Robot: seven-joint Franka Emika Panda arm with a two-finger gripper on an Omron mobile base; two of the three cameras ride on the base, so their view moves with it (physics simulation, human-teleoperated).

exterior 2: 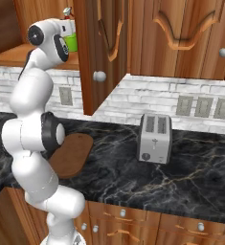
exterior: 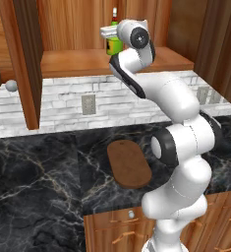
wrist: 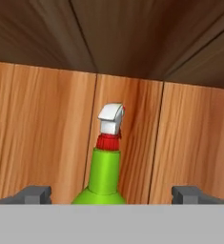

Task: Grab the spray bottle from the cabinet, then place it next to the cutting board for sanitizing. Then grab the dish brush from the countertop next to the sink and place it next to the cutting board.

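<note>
We find the small bright green spray bottle (wrist: 103, 178) with its white-and-red nozzle standing upright on the plain shelf board of the reddish-brown wooden wall cabinet (exterior: 77, 61), against the vertical-grain back panel. The white arm's two-finger gripper (wrist: 111, 194) is raised to shelf height directly before the bottle. In the hand view its two dark fingertips (wrist: 35, 194) stand spread wide, one on each side of the bottle's shoulders and apart from them; the pincer is released and grasps nothing.

Below the cabinet, the flat dark brown oval wooden cutting board (exterior: 129, 163) lies on the glossy black veined marble countertop (exterior: 33, 192), close to the counter's near edge. Further right on the same countertop, well apart from the board, we note a silver two-slot toaster (exterior 2: 154, 139) near the white brick wall.
</note>
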